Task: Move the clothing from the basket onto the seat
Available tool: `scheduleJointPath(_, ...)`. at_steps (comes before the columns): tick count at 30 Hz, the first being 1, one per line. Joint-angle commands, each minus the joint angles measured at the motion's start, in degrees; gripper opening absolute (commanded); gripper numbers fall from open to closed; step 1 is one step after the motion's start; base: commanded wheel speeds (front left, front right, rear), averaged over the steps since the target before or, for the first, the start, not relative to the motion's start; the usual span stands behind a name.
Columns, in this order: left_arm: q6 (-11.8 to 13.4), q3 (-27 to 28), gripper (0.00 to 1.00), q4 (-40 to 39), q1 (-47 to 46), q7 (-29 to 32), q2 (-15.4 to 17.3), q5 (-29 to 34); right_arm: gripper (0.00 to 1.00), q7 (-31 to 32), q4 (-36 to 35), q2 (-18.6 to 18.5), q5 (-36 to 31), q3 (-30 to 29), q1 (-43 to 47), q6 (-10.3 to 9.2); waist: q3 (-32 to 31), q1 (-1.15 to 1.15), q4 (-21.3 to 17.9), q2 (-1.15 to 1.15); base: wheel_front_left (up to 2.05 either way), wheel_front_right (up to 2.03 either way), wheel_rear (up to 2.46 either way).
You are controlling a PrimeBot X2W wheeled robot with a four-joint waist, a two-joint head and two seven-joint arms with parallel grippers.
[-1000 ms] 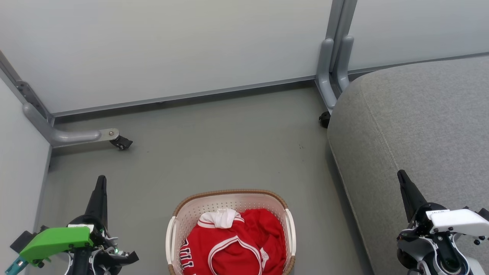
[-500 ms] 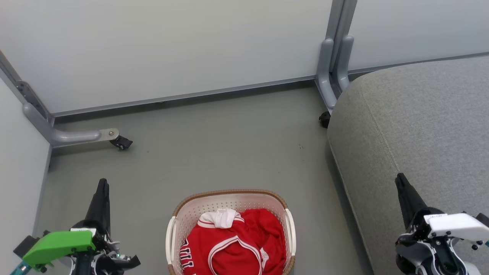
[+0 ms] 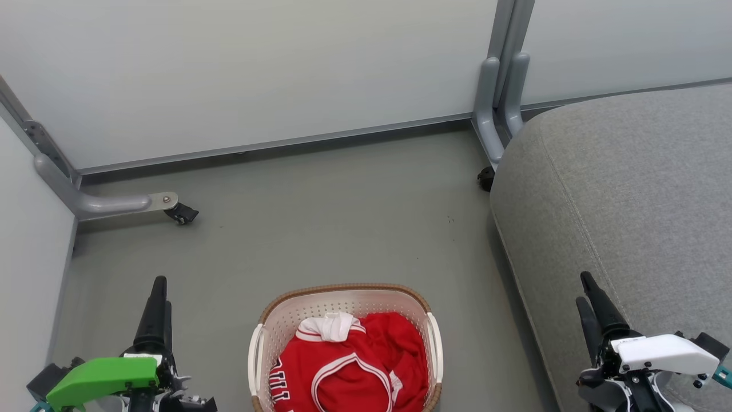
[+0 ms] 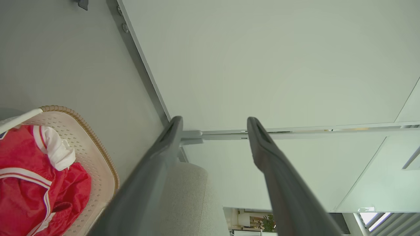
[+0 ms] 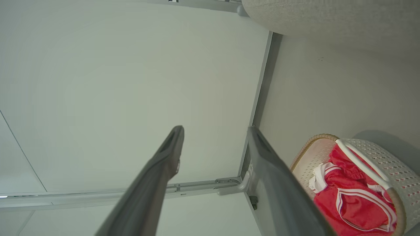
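- My left pincer sits at the lower left of the head view: two long, dark, tapered fingers above a bright green housing. The left wrist view shows them spread apart, gripping nothing.
- My right pincer, at the lower right, has a white housing. Its fingers also stand apart and hold nothing.
- The clothing is glossy red fabric with white trim, crumpled in soft folds inside the basket at the bottom centre.
- The basket is cream plastic pierced with rows of small holes. It has rounded corners, a brown woven-look rim and white side handles, and it stands on the floor between my pincers.
- The seat fills the right of the frame: grey coarse-woven upholstery with a rounded edge and a stitched seam.
- The floor is smooth, matte grey.
- Pale partition panels close off the top of the frame. They stand on curved grey metal feet with black casters.
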Motion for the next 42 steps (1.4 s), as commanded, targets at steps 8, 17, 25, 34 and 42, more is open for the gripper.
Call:
scheduleJointPath(8, -0.1, -0.4, 1.00, -2.7, -0.5, -2.5, 0.3, 9.9, 1.00, -2.5, -2.5, -0.5, -10.3, -0.2, -0.3, 0.01, 0.0, 0.00, 0.0, 0.00, 0.00, 0.00, 0.00)
scheduleJointPath(17, 0.6, -1.6, 1.00, -5.0, 0.6, -4.6, 0.4, 20.4, 1.00, -4.7, -4.7, -0.5, -20.0, 0.8, 0.7, 0.01, 0.0, 0.00, -0.1, 0.00, 0.00, 0.00, 0.00)
scheduleJointPath(25, 2.3, -3.9, 1.00, -6.8, 1.3, -6.3, 0.4, 30.0, 1.00, -6.4, -7.2, -0.6, -28.7, 1.5, 1.1, 0.01, 0.1, 0.00, 0.0, 0.00, 0.00, 0.00, 0.00)
scheduleJointPath(34, 4.0, -6.2, 1.00, -8.6, 1.5, -8.1, 0.5, 39.3, 1.00, -8.1, -10.2, -0.7, -38.1, 2.8, 1.5, 0.02, 0.5, 0.00, 0.0, 0.00, 0.00, 0.00, 0.00)
scheduleJointPath(42, 5.0, -7.6, 1.00, -9.6, 1.9, -9.5, 0.5, 46.0, 1.00, -9.5, -10.8, -0.7, -45.9, 4.0, 1.9, 0.02, 0.6, 0.00, -0.1, 0.00, 0.00, 0.00, 0.00)
